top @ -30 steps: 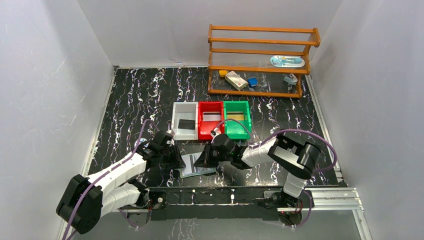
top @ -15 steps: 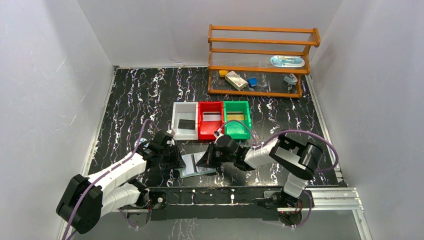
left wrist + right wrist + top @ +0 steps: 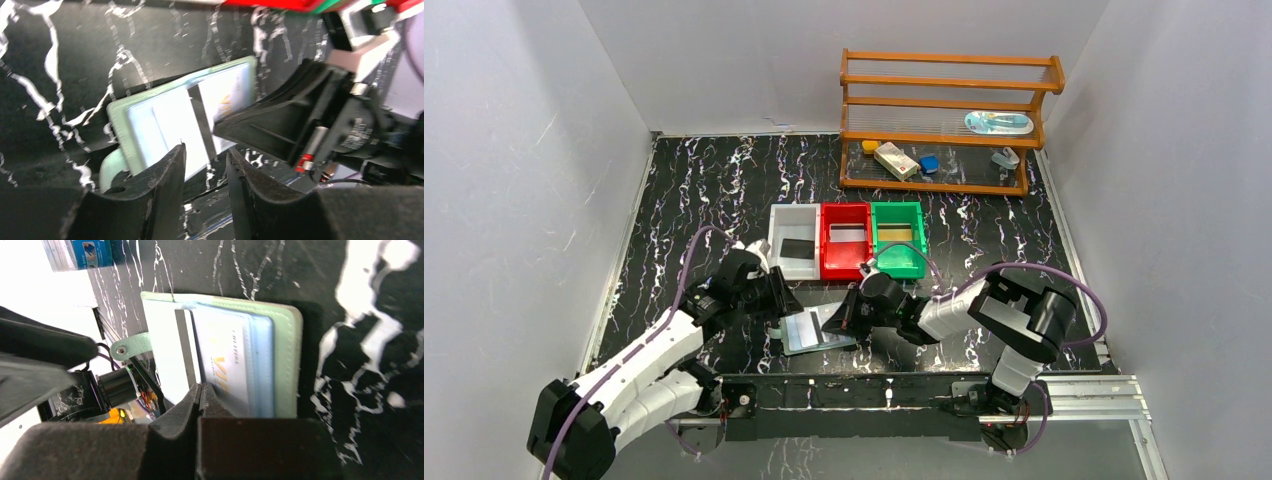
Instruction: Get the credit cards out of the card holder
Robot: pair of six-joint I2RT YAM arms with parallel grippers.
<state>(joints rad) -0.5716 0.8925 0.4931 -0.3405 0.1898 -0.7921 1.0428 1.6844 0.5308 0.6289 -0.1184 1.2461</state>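
Right end effector (image 3: 201,388): fingers pressed together, tips at the edge of a pale printed credit card (image 3: 222,352) in the open card holder (image 3: 289,355) | left end effector (image 3: 205,152): fingers slightly apart, empty, card holder's tab side just beneath it | card holder flat on the desk (image 3: 380,300) under both

Pale green card holder (image 3: 287,340), black table (image 3: 704,190) veined white, white bin (image 3: 774,245), red bin (image 3: 825,245), green bin (image 3: 921,240)
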